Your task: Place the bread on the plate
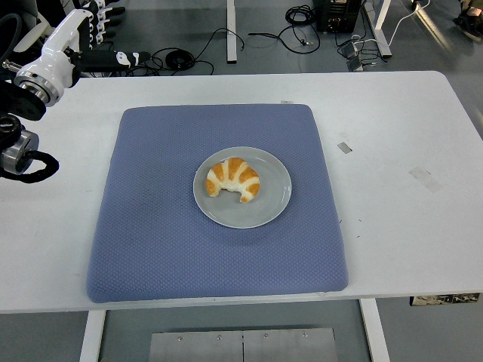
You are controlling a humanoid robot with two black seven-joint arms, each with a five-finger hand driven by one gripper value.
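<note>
A blue mat point(189, 256) is lying on the white counter point(400, 226). At its middle a grey plate point(275, 200) is carrying the bread point(232, 179), a croissant. Far left, the left hand point(90, 26) is hovering past the counter's far edge, fingers point(124, 56) loosely spread, holding nothing. No writing is showing.

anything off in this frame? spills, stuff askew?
Nothing stands out. The croissant lies fully on the plate, the plate sits flat mid-mat, no spills. Left hand is open at the table's far-left corner.
</note>
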